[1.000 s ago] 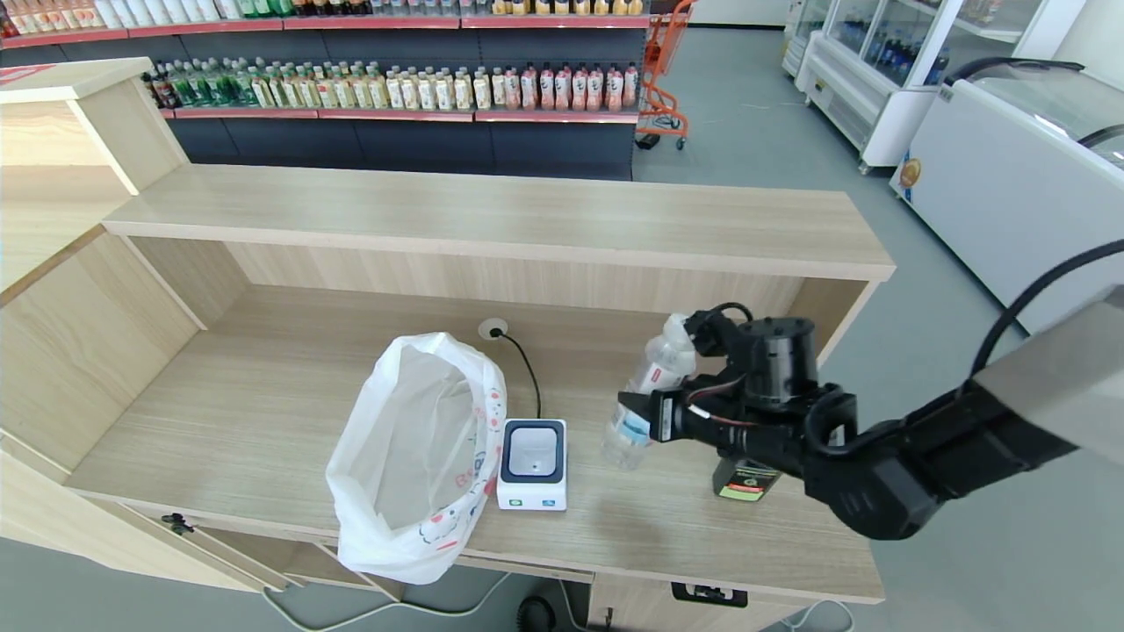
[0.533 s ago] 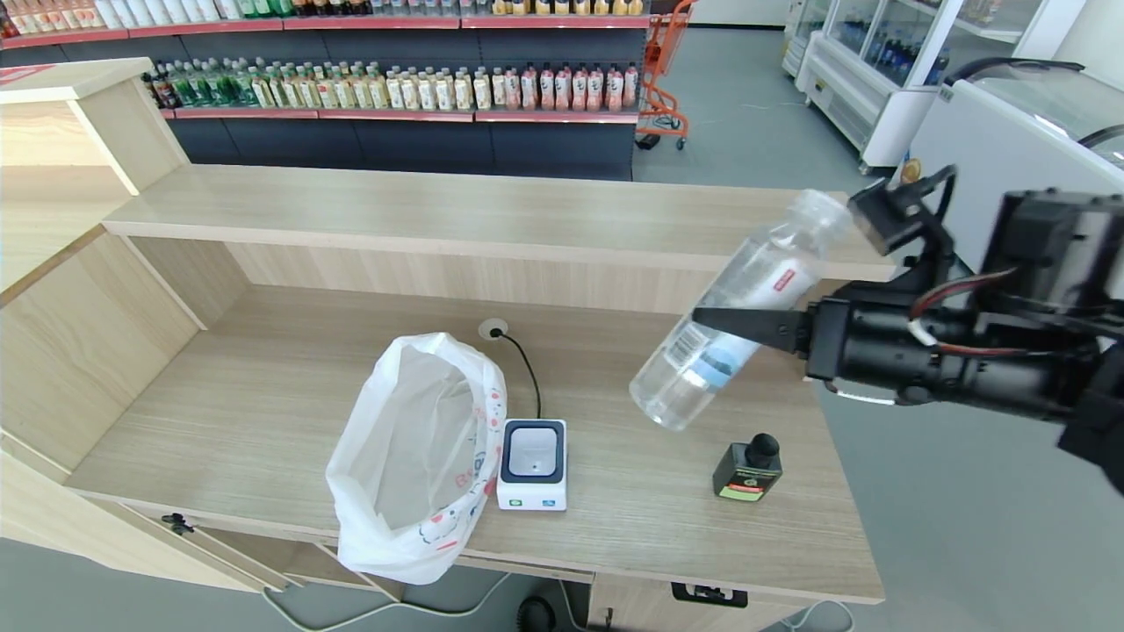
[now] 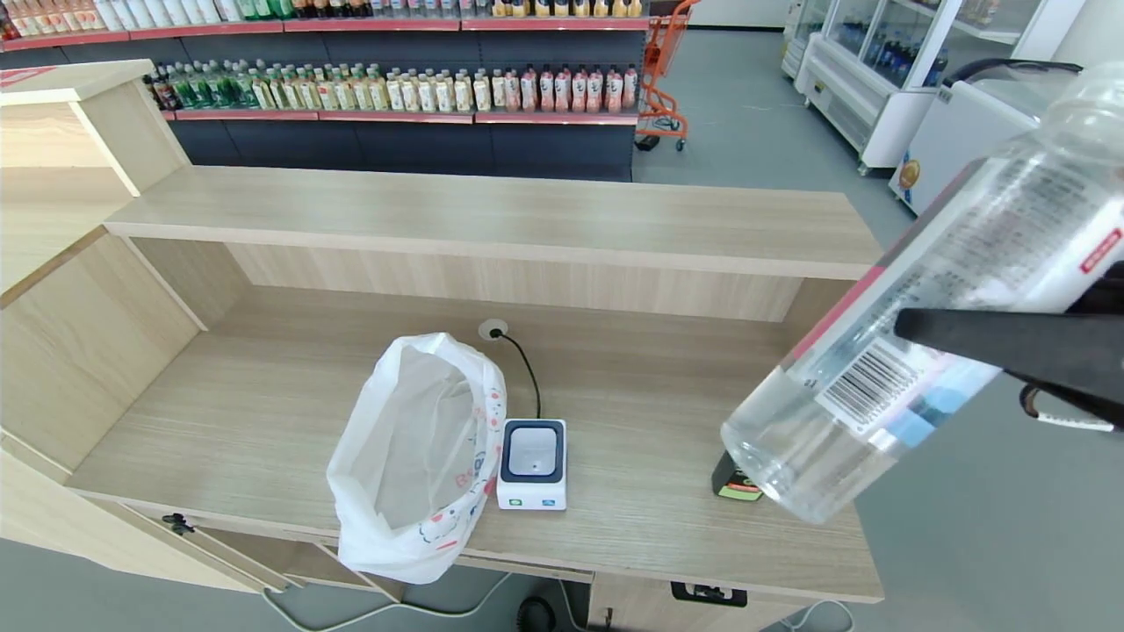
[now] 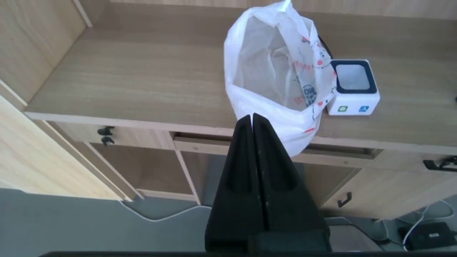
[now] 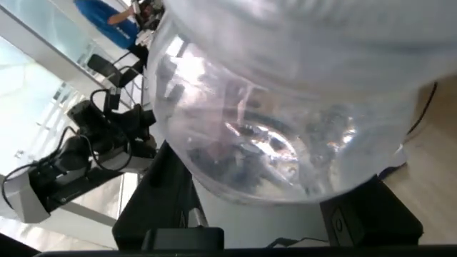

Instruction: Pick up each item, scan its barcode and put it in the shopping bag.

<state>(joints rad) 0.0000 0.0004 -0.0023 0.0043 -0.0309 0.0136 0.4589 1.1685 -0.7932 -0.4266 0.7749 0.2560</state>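
Observation:
A clear water bottle [image 3: 913, 333] hangs tilted high above the counter's right end, close to the head camera, with its barcode [image 3: 865, 382] facing me. My right gripper [image 3: 966, 338] is shut on it; one black finger [image 3: 1019, 347] crosses its label. In the right wrist view the bottle's top end bulges between dark fingers [image 5: 164, 207]. A white shopping bag [image 3: 413, 456] stands open on the counter, with the scanner [image 3: 532, 463] just right of it. A small dark bottle [image 3: 731, 484] is partly hidden behind the water bottle. My left gripper [image 4: 253, 143] is shut, in front of the counter, higher than its top.
The wooden counter [image 3: 263, 412] has a raised back ledge [image 3: 492, 219] and a left side wall. A cable [image 3: 525, 364] runs from the scanner to a hole at the back. Shelves of drinks and freezers stand in the room behind.
My right gripper has lifted the water bottle off the counter, up and to the right, close to the head camera. The small dark bottle came into sight and is now partly covered again.

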